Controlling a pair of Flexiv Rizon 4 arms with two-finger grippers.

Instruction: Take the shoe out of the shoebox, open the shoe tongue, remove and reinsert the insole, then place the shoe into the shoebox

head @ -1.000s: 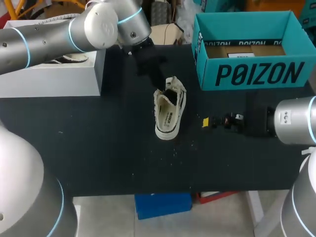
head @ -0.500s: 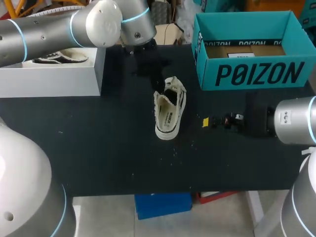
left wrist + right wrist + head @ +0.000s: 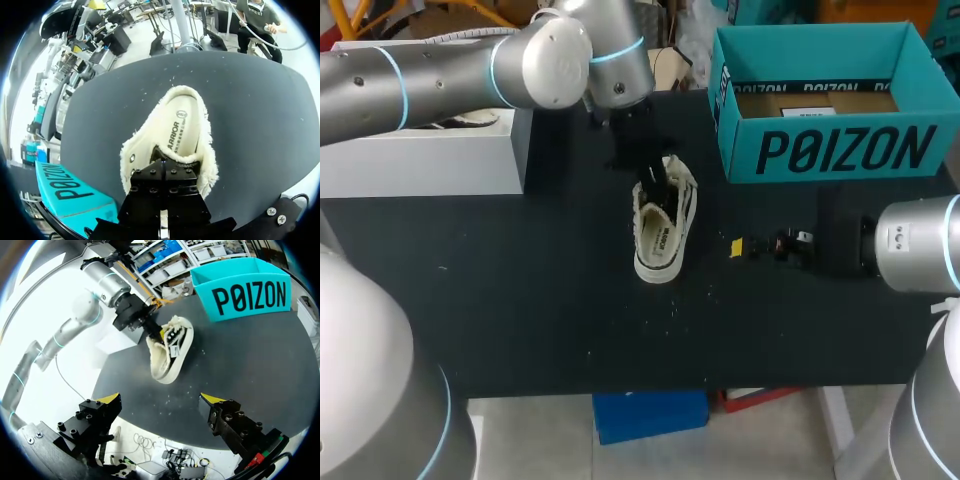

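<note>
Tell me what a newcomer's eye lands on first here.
The cream shoe lies in the middle of the black table, with the left gripper dipped into its opening near the tongue. The open teal shoebox stands at the table's far right. The right gripper hangs open, apart from the shoe.

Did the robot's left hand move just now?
Yes. The left hand has come closer to the teal shoebox and down onto the shoe.
</note>
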